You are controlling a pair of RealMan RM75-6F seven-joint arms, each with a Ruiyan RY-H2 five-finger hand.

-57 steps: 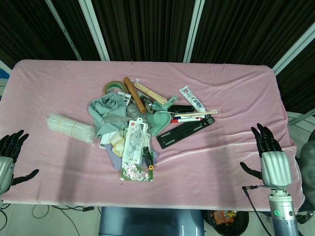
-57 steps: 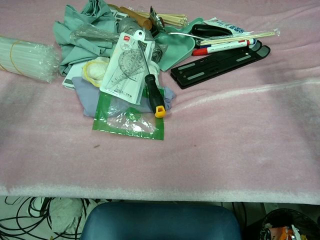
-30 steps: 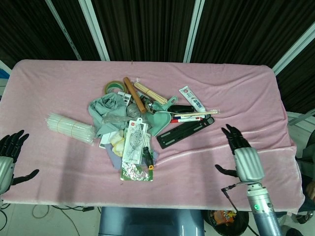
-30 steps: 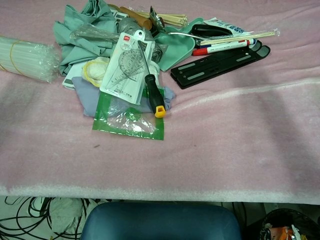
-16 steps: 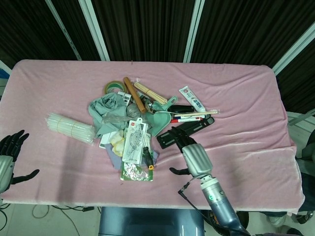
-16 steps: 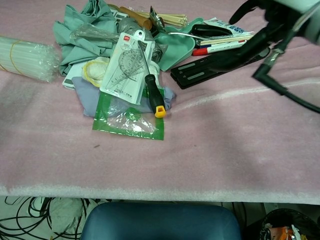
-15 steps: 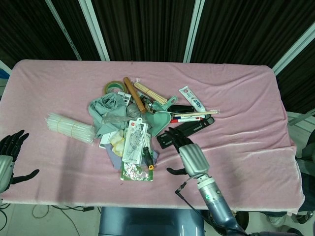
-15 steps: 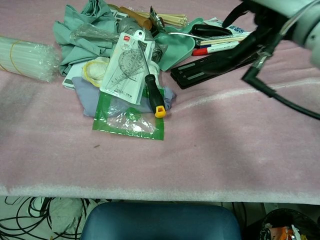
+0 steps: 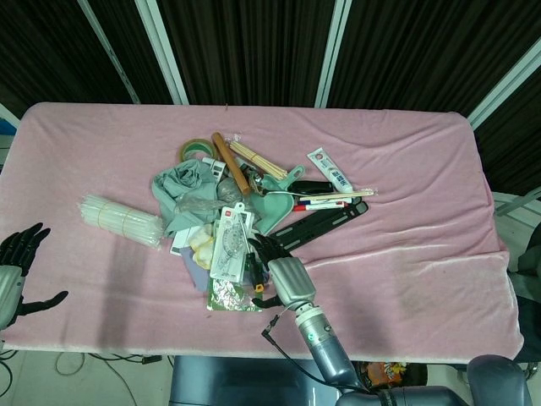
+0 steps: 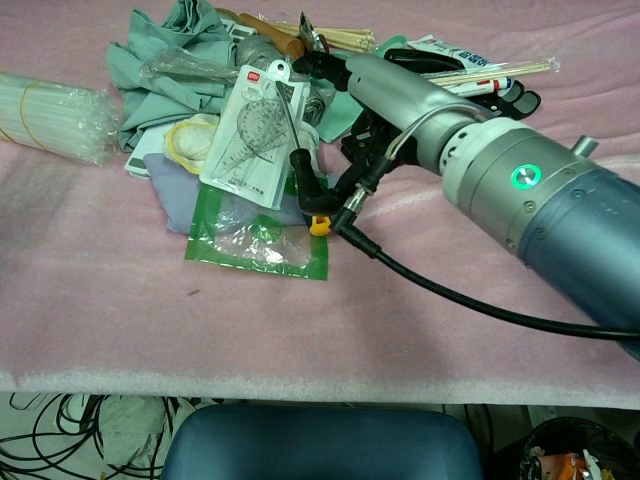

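Black-handled screwdriver (image 10: 303,178) near the table's front edge looks stiff, light, graspable mid-handle; right hand (image 9: 283,272) hovers spread, holding nothing.

Black screwdriver (image 10: 305,183), yellow-tipped, flat atop pile

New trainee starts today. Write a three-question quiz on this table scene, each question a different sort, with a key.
1. True or false: the right robot hand hovers over the near edge of the clutter, by the screwdriver with the yellow-tipped handle.
2. Multiple choice: where does the left robot hand sit?
A. on the bundle of straws
B. at the table's near left edge, fingers spread, holding nothing
C. on the green tray
3. Fill in: the clear protractor pack lies partly on a plastic bag with a ___ border.

Key: 1 true; 2 B; 3 green.
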